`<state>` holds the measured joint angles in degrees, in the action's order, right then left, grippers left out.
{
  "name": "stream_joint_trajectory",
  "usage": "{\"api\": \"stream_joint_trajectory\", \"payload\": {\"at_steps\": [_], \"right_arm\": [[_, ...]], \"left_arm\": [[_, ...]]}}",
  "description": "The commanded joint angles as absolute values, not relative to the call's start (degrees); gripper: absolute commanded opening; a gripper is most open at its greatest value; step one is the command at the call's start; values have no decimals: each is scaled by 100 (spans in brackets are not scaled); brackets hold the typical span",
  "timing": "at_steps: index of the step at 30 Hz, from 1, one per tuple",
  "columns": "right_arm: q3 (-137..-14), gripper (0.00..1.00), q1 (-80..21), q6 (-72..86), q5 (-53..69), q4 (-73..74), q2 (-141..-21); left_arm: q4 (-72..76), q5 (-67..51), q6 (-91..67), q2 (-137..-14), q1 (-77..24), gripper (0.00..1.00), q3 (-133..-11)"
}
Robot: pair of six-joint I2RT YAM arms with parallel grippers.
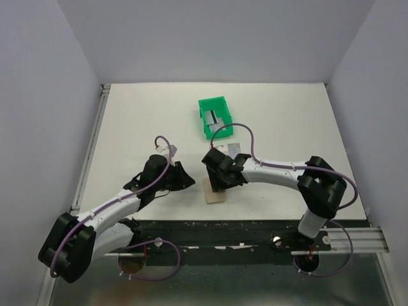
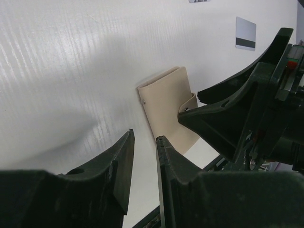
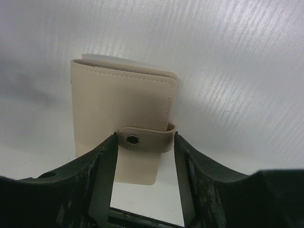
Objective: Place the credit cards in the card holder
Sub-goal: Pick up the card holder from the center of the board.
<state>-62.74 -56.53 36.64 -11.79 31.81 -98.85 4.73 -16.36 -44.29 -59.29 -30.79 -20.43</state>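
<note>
1. I see the card holder (image 3: 121, 102) lying flat on the white table (image 1: 146, 121), near its front edge. It is folded closed, with its snap strap (image 3: 145, 139) fastened.
2. My right gripper (image 3: 145, 161) hangs over the holder. It is released, with its jaws spread wide on either side of the strap. I cannot tell whether the tips touch the holder.
3. My left gripper (image 2: 145, 161) sits low just to the holder's left, apart from it. Its jaws are parted by a narrow gap and it grasps nothing.
4. A striped card (image 2: 245, 33) lies on the table beyond the holder.
5. Farther back stands the green bin (image 1: 203, 118), with a grey card (image 1: 217, 118) inside.
</note>
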Motion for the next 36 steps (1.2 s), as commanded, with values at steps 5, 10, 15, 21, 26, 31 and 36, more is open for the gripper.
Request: {"api": "stream_joint_trajectory", "payload": {"at_steps": [5, 10, 15, 21, 26, 31, 36], "right_arm": [[-6372, 52, -5643, 3788, -1116, 3208, -10090], [-6276, 43, -5651, 3841, -1134, 3164, -10072], [-6144, 30, -5651, 3902, -1064, 3059, -10072], [-5942, 17, -5634, 4025, -1072, 2927, -10020], [-5643, 7, -5572, 4140, -1081, 2620, -9765], [-4985, 7, -5432, 4280, -686, 1760, -9291], [-4483, 7, -5177, 4412, -229, 1109, -8939]], "left_arm": [[729, -1758, -4517, -6099, -3199, 37, -2021], [800, -1749, -4535, -6258, -3261, 37, -2021], [949, -1740, -4597, -6477, -3384, 36, -1986], [1125, -1688, -4728, -6671, -3533, 36, -1969], [1309, -1644, -4834, -6767, -3612, 36, -1907], [1608, -1740, -5001, -6882, -3621, 36, -1837], [2012, -1802, -5212, -6715, -3630, 39, -1653]]}}
